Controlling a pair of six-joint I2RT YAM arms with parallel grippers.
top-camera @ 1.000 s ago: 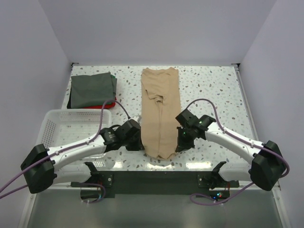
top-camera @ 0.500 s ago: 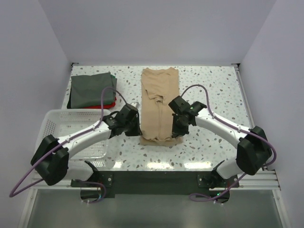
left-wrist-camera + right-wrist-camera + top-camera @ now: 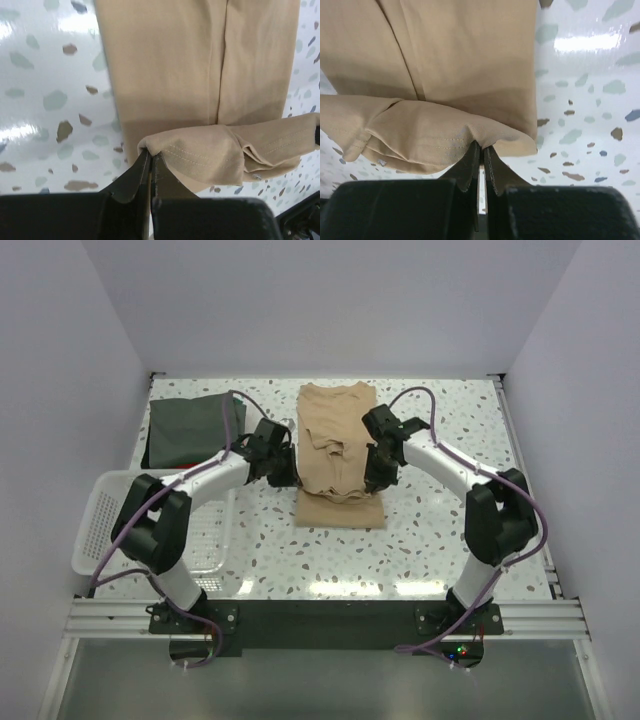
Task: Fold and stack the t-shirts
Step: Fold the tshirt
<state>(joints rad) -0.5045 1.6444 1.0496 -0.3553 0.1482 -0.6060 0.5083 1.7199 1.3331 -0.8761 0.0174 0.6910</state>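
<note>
From above, the soft tan cloth t-shirt lies in the middle of the speckled white table, its near hem raised between the left gripper and right gripper. In the left wrist view the jaws pinch the hem's left corner, and the light, limp cloth sags between the grips. In the right wrist view the jaws likewise clamp the right corner, and the stitched corners seem the surest hold.

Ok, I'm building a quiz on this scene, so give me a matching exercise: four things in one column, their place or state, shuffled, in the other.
1. tan t-shirt
2. dark grey-green t-shirt
3. white mesh basket
4. right arm's fingers

A. folded, far left corner of the table
B. shut on a hem
C. table's middle, near end doubled back
D. near left edge of the table

Pairs: 1-C, 2-A, 3-D, 4-B
</note>
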